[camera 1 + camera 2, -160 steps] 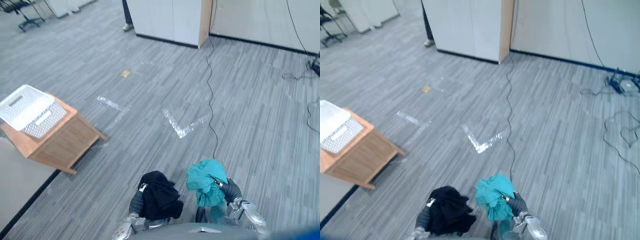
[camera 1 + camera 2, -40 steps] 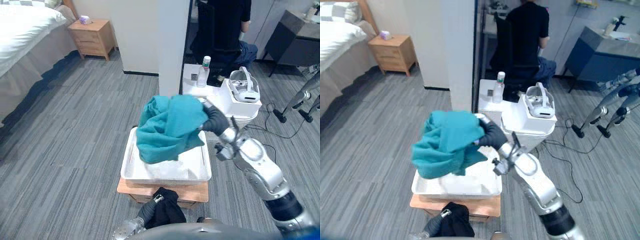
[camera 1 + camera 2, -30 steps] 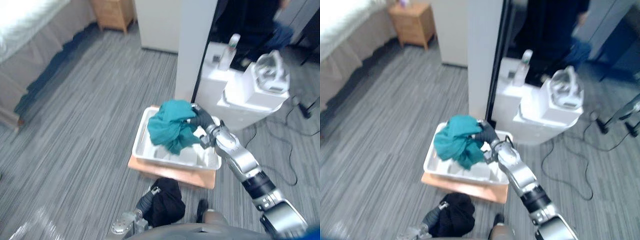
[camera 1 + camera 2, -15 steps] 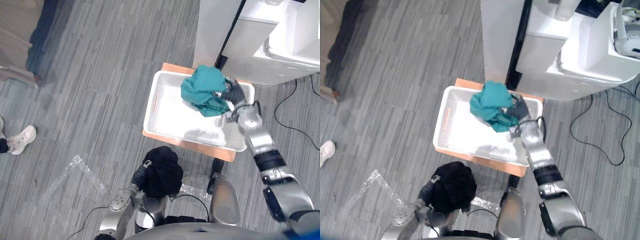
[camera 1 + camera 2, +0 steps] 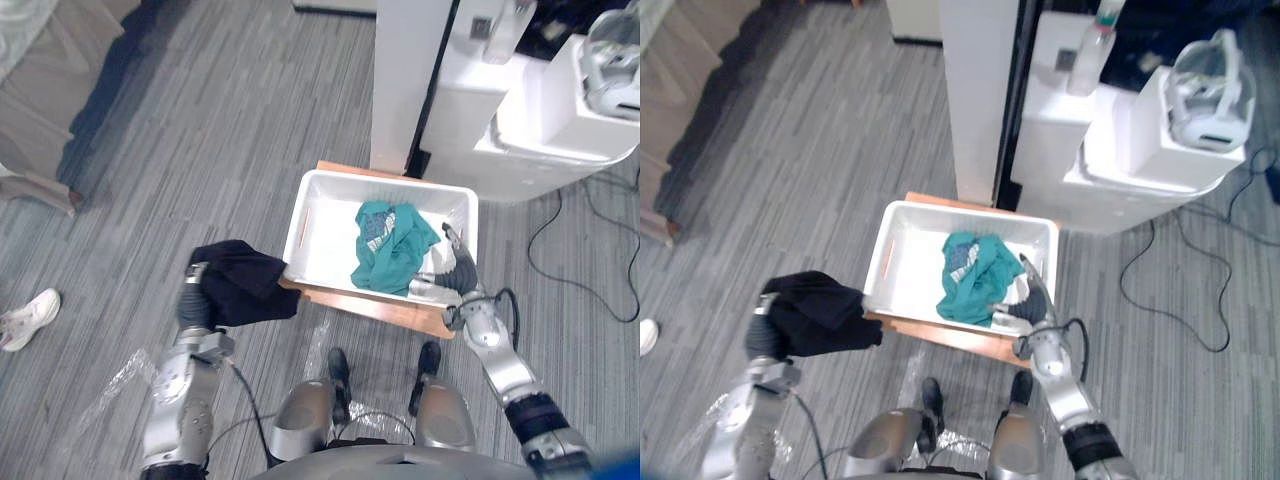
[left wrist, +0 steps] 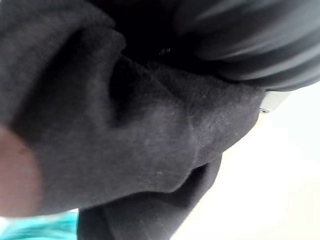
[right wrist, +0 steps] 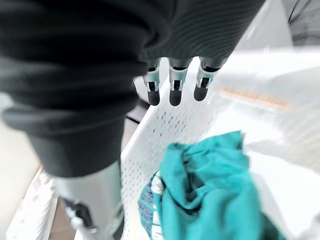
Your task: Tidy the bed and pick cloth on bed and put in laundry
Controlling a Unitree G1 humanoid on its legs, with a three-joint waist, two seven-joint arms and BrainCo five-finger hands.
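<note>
Grey striped carpet point(image 5: 200, 120) runs under a low wooden table point(image 5: 370, 307) that carries the white laundry basket point(image 5: 322, 235). A white pillar point(image 5: 410, 80) stands just behind the basket.

In the left eye view, the teal cloth point(image 5: 392, 250) already lies inside the basket, toward its right half. The right hand point(image 5: 457, 277) sits at the basket's near right corner, apart from that cloth. The black cloth point(image 5: 240, 283) hangs from the left hand point(image 5: 191, 303) just outside the basket's near left corner, and its loose end reaches toward that corner over the table edge. A person's shoe point(image 5: 27, 316) shows well to the left of the basket.

The right eye view agrees: the black bundle's long axis runs from the left hand toward the basket, which lies ahead and to that hand's right.

In the left wrist view, black cloth wraps the hand, so how it is gripped cannot be told. A sliver of teal shows past it.

In the right wrist view, the fingers point(image 7: 174, 89) are straight and spread over the basket's perforated wall, holding nothing, with the teal cloth beyond them.

Judging from this, the left hand alone has a load, and it needs to travel right and forward across the near left rim before it lets go.
</note>
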